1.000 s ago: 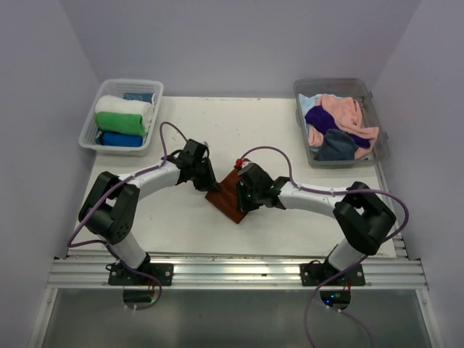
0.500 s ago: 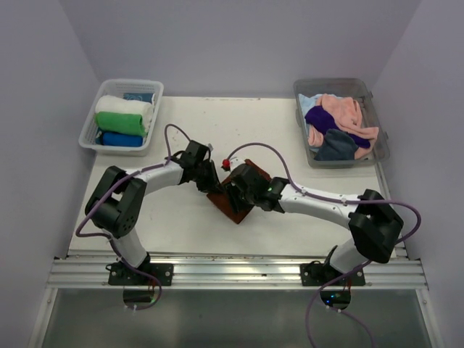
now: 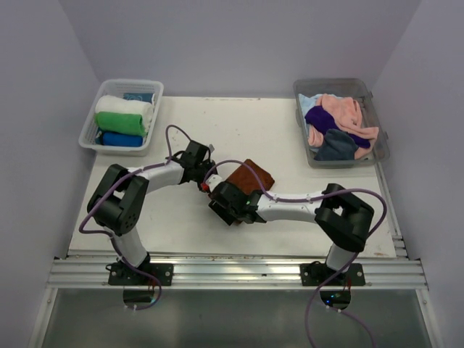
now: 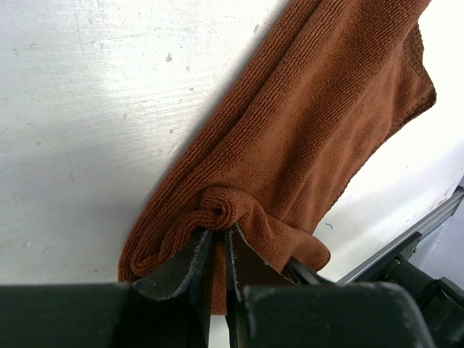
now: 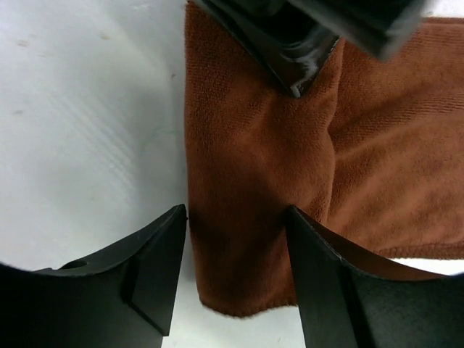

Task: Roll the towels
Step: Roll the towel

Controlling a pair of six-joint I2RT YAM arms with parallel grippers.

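Note:
A rust-brown towel (image 3: 251, 176) lies folded into a strip at the middle of the table. My left gripper (image 3: 205, 181) is shut on a bunched fold at the towel's left edge; the wrist view shows the cloth (image 4: 312, 145) curled over the tips of the gripper (image 4: 220, 235). My right gripper (image 3: 219, 201) hovers over the towel's near end. In its wrist view that gripper (image 5: 235, 214) stands open, with the end of the brown strip (image 5: 246, 181) below the gap. The left gripper's fingers (image 5: 293, 69) show at the top there.
A clear bin (image 3: 94, 132) at the back left holds a rolled white towel (image 3: 123, 106), a green one (image 3: 119, 122) and a blue one (image 3: 119, 139). Another bin (image 3: 380, 138) at the back right holds loose pink (image 3: 341, 109), purple (image 3: 322, 117) and dark grey-blue (image 3: 335, 150) towels.
My right gripper has opened and slid left and nearer along the towel, uncovering its far right part. The left gripper has stayed shut on the fold.

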